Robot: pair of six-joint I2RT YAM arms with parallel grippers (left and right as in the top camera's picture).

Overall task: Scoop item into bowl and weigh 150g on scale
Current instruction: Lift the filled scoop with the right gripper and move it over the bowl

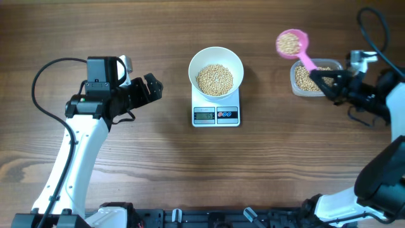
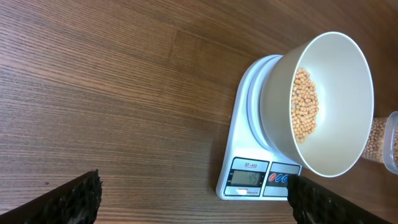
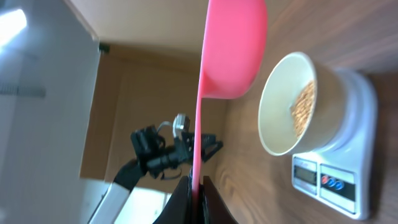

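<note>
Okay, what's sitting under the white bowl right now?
The white scale sits under the bowl. Its front edge shows, with the display and three buttons. The bowl covers most of the weighing platform. The reading is too small to make out.

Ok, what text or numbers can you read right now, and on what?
"SF-400", first letter unsure: small print above the display on the scale, left wrist view.
Display digits: too blurred to read in any view.
Markings on the three buttons: too small to read.
No other text visible.
</note>
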